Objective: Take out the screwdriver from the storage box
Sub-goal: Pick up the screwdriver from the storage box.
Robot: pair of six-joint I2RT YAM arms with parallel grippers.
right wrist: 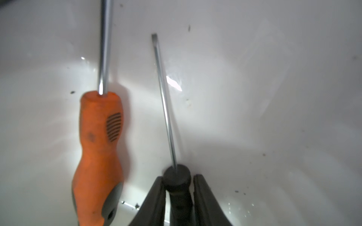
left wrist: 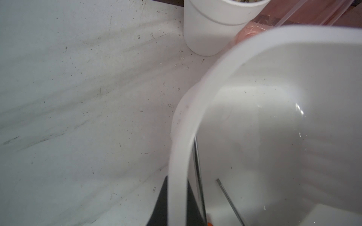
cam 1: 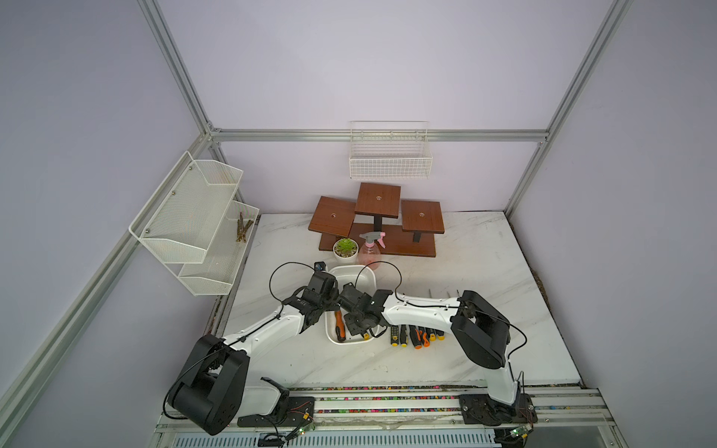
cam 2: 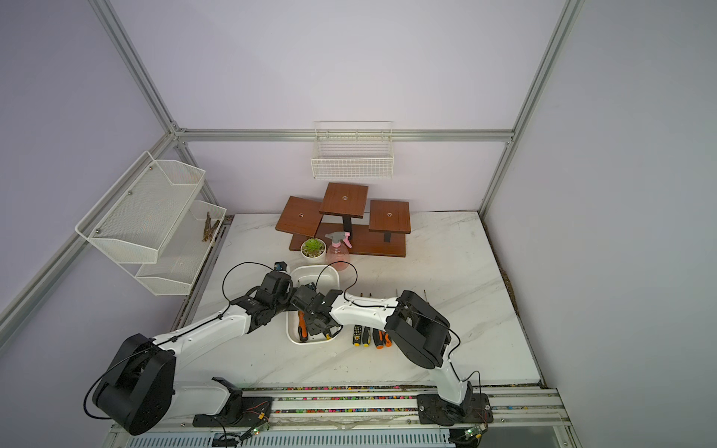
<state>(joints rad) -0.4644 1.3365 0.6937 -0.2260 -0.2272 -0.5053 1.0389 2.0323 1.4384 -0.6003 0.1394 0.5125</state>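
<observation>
The storage box sits lengthwise near the middle of the worktop, between the two arms, with a potted plant and a pink spray bottle just beyond its far end. The left end effector is closed on the box's rim, one dark finger outside the wall and one inside. Two tools lie in the box. An orange screwdriver rests along the wall on the left arm's side. Beside it is a thin screwdriver with a black handle, its flat tip pointing toward the far end of the box. The right end effector reaches down into the box with its fingers narrowly apart on either side of that black handle. One finger meets the handle's collar and a sliver of space shows at the other, so I cannot tell whether the handle is firmly gripped. The thin screwdriver's shaft lies low over the floor of the box. A row of other screwdrivers lies on the worktop just beside the box, under the right arm.
</observation>
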